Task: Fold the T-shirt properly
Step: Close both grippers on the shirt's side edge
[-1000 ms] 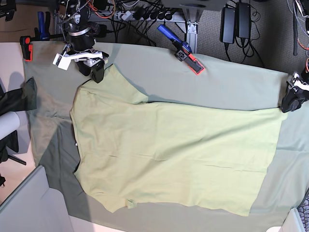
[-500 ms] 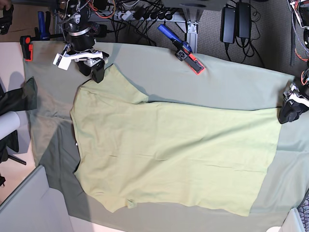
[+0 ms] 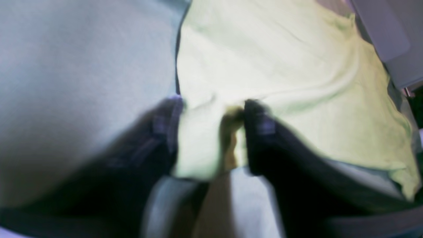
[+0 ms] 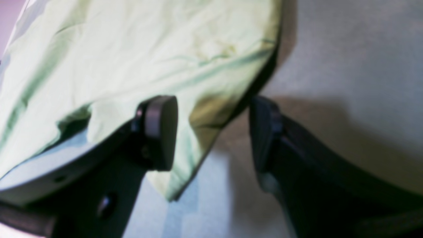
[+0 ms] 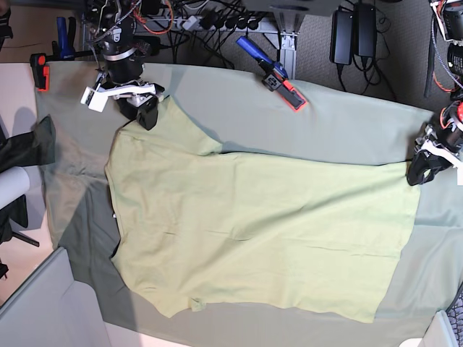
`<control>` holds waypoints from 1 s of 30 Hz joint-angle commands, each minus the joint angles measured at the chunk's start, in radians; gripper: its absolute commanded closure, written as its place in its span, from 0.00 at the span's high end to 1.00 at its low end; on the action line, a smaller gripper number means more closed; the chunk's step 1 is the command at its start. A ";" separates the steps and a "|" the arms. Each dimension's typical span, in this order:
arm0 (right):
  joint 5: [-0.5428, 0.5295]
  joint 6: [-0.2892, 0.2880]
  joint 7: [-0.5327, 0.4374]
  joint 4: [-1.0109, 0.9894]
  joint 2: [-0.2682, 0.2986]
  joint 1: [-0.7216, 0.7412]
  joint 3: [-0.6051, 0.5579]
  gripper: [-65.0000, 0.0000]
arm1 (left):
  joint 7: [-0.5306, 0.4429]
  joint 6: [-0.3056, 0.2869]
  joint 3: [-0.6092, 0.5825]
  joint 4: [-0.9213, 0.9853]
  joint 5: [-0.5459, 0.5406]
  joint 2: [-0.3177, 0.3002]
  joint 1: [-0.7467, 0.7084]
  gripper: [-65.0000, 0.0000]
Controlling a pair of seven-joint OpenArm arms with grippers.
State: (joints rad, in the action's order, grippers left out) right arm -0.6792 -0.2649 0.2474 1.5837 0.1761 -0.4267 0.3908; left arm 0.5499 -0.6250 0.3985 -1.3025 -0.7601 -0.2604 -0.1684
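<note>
The pale yellow-green T-shirt [image 5: 253,231] lies spread flat on the grey-green table cloth [image 5: 347,123], neck to the left and hem to the right. My right gripper [image 5: 145,112] is at the upper sleeve. In the right wrist view this gripper [image 4: 213,132] is open, with the sleeve edge [image 4: 205,132] hanging between its fingers. My left gripper [image 5: 418,173] sits on the hem's upper corner. In the blurred left wrist view this gripper [image 3: 211,125] has its jaws apart astride a bunched ridge of T-shirt [image 3: 281,66] fabric, both fingers touching the cloth.
A blue and orange clamp [image 5: 273,74] lies on the cloth's back edge, and a red clamp [image 5: 40,72] is at the back left corner. Power bricks [image 5: 353,32] and cables hang behind. A dark object [image 5: 29,144] and a grey panel [image 5: 43,311] flank the left side.
My left gripper has come left and down onto the hem corner, and its jaws have narrowed around the fabric. The corner has shifted slightly inward. The right gripper has hardly moved.
</note>
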 commanded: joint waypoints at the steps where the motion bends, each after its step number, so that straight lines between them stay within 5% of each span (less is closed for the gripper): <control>1: -0.001 0.006 -0.003 0.011 0.004 0.004 0.003 0.48 | 0.030 0.008 -0.002 -0.007 0.026 -0.004 -0.001 0.24; 6: 0.000 0.006 -0.002 0.011 -0.019 0.005 0.003 0.00 | 0.031 -0.002 -0.002 -0.007 0.057 -0.003 -0.004 0.19; 9: 0.010 0.006 -0.002 0.011 -0.029 0.005 0.003 0.00 | 0.034 -0.073 -0.002 -0.007 0.074 -0.003 -0.005 0.00; 21: 0.009 -0.035 0.068 0.067 -0.024 -0.019 0.017 0.00 | 0.227 -0.073 -0.002 -0.008 -0.126 -0.036 -0.008 0.00; 30: -0.014 -0.035 0.072 0.185 -0.021 -0.129 0.092 0.00 | 0.237 -0.073 0.016 -0.126 -0.173 -0.045 -0.123 0.00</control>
State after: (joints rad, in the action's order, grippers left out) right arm -0.6807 -0.2806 0.3378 1.7504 0.1467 -0.5499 0.4759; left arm 0.7734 -0.6849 0.4110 -1.4155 -0.9337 -0.2928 -0.2913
